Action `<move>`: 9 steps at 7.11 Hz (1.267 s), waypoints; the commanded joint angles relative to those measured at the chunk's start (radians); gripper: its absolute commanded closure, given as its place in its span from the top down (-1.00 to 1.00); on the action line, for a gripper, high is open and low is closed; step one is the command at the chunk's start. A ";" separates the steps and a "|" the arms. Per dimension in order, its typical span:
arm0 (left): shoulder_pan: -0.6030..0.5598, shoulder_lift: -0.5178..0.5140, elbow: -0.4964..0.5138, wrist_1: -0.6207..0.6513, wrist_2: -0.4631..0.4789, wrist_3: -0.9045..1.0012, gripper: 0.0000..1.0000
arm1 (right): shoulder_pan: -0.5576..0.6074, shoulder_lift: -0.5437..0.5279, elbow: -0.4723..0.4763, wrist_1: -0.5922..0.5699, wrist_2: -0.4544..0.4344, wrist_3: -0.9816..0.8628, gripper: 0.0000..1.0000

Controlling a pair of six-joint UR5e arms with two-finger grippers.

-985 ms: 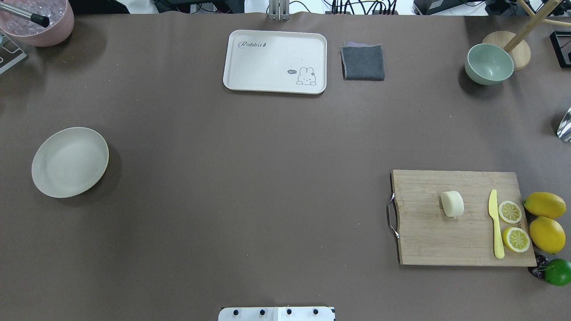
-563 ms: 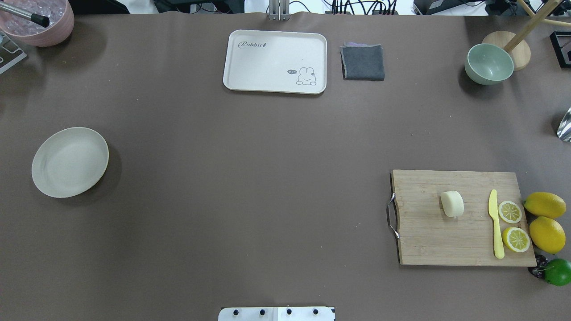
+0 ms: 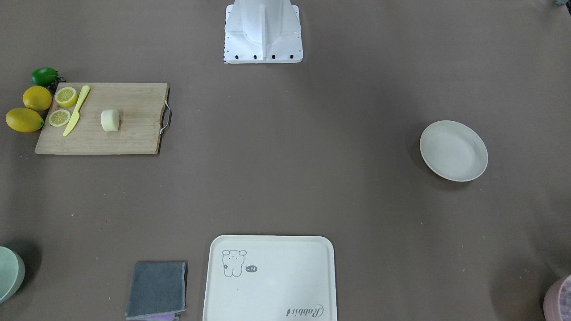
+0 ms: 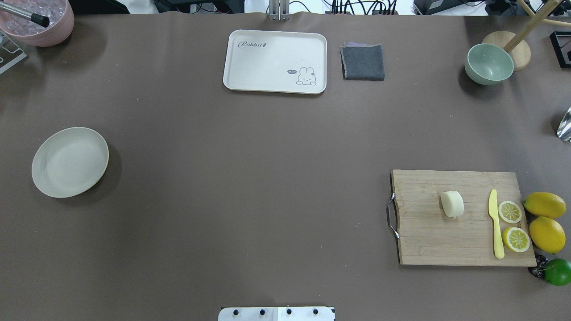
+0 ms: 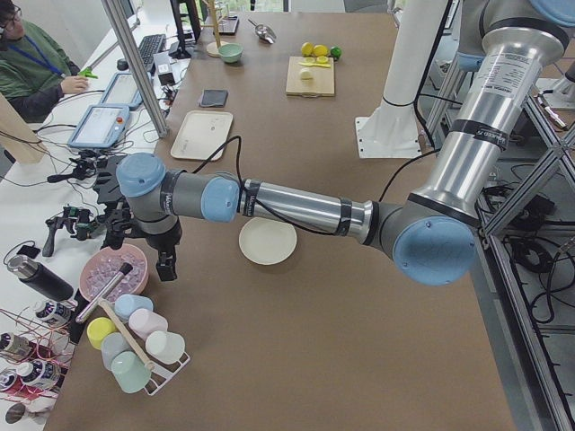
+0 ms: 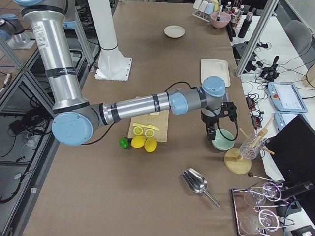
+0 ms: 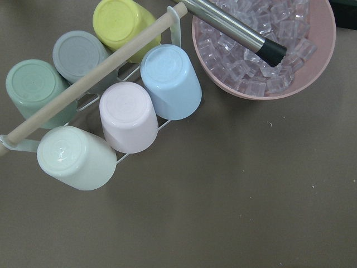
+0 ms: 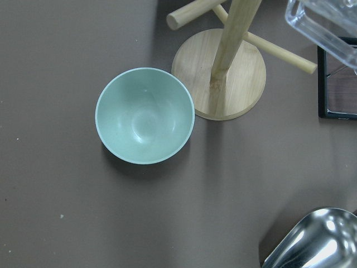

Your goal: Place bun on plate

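Note:
The bun (image 4: 452, 203), a pale cream lump, lies on the wooden cutting board (image 4: 428, 232) at the right of the overhead view. The empty off-white plate (image 4: 70, 162) sits far off at the left. My left gripper (image 5: 166, 265) hangs beyond the plate near a pink ice bowl, seen only in the exterior left view. My right gripper (image 6: 210, 133) hovers over a green bowl, seen in the exterior right view. I cannot tell whether either is open or shut.
Beside the bun lie a yellow knife (image 4: 495, 223) and two lemon halves (image 4: 510, 211); whole lemons (image 4: 545, 205) sit off the board. At the far edge are a cream tray (image 4: 275, 61), grey cloth (image 4: 362, 62) and green bowl (image 4: 489, 63). A cup rack (image 7: 111, 95) is under the left wrist.

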 commanded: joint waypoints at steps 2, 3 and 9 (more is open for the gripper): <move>0.011 0.026 -0.039 -0.025 -0.004 0.020 0.96 | 0.000 0.000 -0.001 0.000 0.000 0.001 1.00; 0.030 0.038 -0.047 -0.056 -0.001 0.044 0.96 | 0.000 -0.002 -0.001 0.000 0.000 0.001 1.00; 0.245 0.121 -0.079 -0.180 -0.077 0.107 0.96 | -0.005 -0.005 0.002 0.000 0.010 0.001 1.00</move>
